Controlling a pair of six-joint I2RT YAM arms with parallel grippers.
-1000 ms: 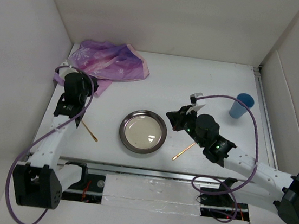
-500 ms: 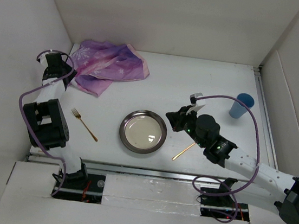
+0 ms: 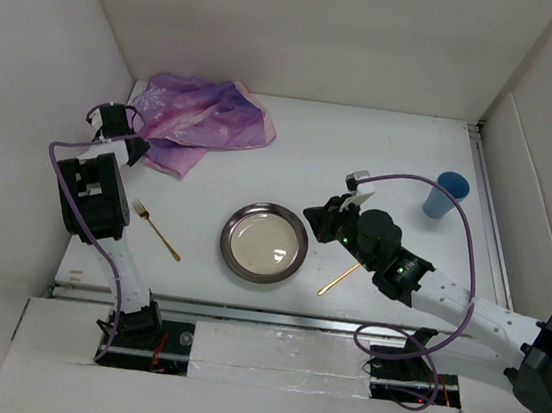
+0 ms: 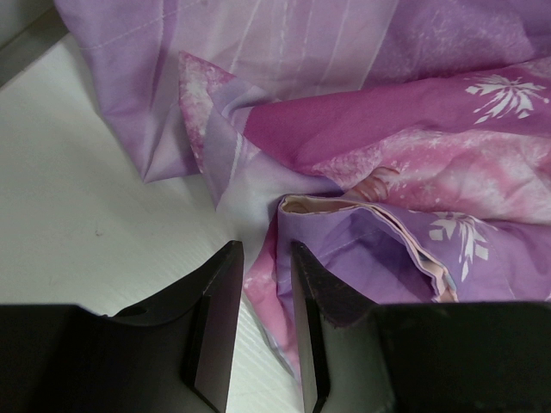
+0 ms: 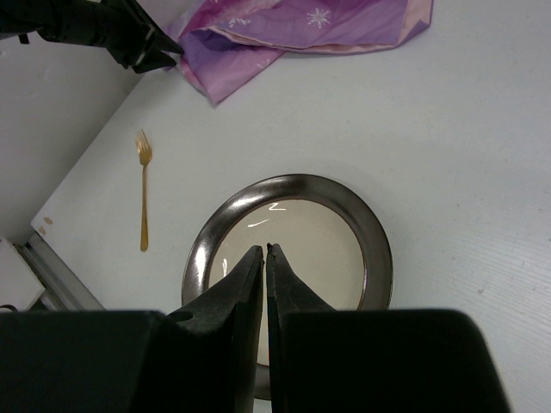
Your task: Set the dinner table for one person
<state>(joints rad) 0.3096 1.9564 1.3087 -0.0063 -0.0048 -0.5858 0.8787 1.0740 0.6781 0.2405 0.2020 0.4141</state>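
Note:
The white dinner table [image 3: 384,149] holds a round metal plate [image 3: 300,248] near the front middle. A gold fork [image 3: 157,229] lies to its left and a gold utensil [image 3: 340,278] to its right. A crumpled purple snowflake placemat [image 3: 201,117] lies at the back left. My left gripper [image 3: 134,147] is at the placemat's near-left corner. In the left wrist view [image 4: 265,249] its jaws stand a little apart with the placemat's pink edge [image 4: 275,275] between them and table showing beside it. My right gripper [image 5: 265,248] is shut and empty above the plate [image 5: 375,254].
A blue cup [image 3: 447,194] stands at the right back of the table. White walls close in the left, back and right sides. The right wrist view also shows the fork [image 5: 144,189], the placemat [image 5: 293,26] and the left gripper [image 5: 142,47].
My left arm has come down at the back left and now reaches the placemat's corner. My right arm has hardly moved.

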